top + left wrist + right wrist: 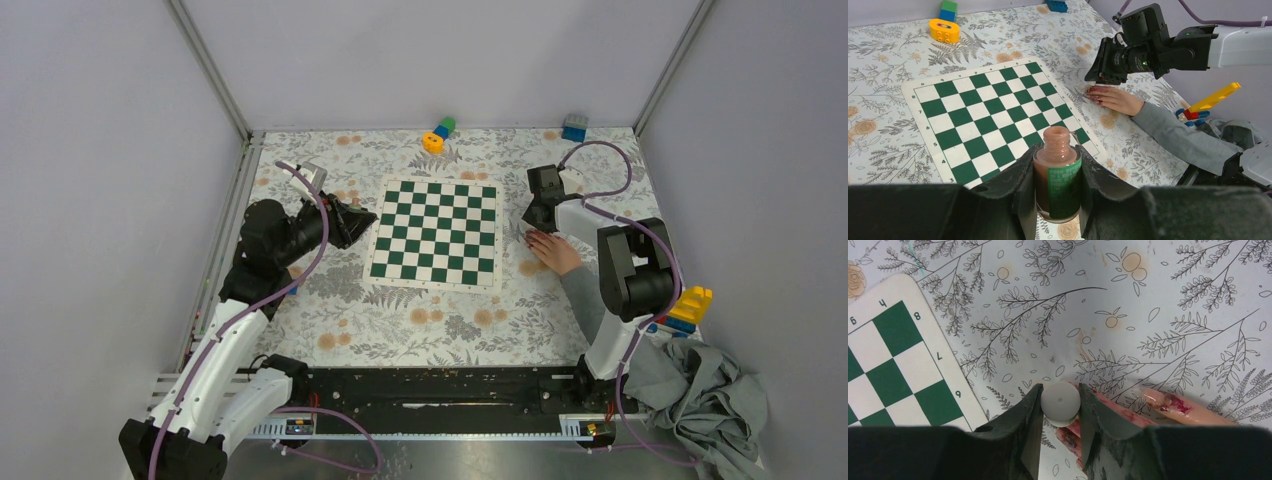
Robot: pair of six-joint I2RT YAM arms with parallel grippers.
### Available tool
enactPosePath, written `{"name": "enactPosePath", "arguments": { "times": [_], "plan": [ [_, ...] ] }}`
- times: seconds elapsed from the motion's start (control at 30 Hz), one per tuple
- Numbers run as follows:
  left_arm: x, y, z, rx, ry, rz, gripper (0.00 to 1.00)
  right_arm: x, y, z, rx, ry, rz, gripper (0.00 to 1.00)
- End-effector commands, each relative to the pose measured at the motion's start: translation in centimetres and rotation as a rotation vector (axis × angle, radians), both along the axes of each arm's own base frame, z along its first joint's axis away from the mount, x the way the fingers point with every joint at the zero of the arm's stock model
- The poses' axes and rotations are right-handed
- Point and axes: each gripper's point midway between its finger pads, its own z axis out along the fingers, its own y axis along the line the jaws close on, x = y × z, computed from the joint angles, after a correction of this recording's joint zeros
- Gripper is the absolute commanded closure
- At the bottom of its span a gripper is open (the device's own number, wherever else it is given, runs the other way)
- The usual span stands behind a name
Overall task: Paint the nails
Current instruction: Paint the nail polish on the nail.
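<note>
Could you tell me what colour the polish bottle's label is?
The label is green; left wrist view shows it best.

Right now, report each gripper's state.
Left gripper: jaws closed on the polish bottle.
Right gripper: jaws closed on a white cap.

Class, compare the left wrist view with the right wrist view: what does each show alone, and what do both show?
Only the left wrist view: the open nail polish bottle clamped in the left gripper, the grey sleeve and the yellow toy brick. Only the right wrist view: the white round cap pinched in the right gripper. Both: the chessboard and the red-smeared nails.
</note>
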Motion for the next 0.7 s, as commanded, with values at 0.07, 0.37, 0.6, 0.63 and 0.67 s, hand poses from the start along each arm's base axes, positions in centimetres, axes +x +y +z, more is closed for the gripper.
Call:
{"name": "enactPosePath", "arguments": {
  "times": [0.07, 0.37, 0.6, 0.63, 0.67],
  "plan": [
    [0.2, 0.1, 1.0, -0.002, -0.049, 0.008, 1.00, 1.8, 0.4, 3.3, 0.025, -0.151, -0.022, 1.00],
    [0.0, 0.1, 1.3, -0.004, -0.060, 0.008, 1.00, 2.1, 1.3, 2.6, 0.070, -0.123, -0.020, 1.00],
    [-0.1, 0.1, 1.5, -0.007, -0.067, 0.006, 1.00, 2.1, 1.1, 2.1, 0.061, -0.109, -0.039, 1.00],
    [-0.1, 0.1, 1.6, -0.006, -0.070, 0.006, 1.00, 2.1, 1.1, 2.1, 0.060, -0.105, -0.039, 1.00],
    [-0.1, 0.1, 1.5, -0.006, -0.066, 0.006, 1.00, 2.1, 1.1, 2.0, 0.061, -0.101, -0.042, 1.00]
  ]
}}
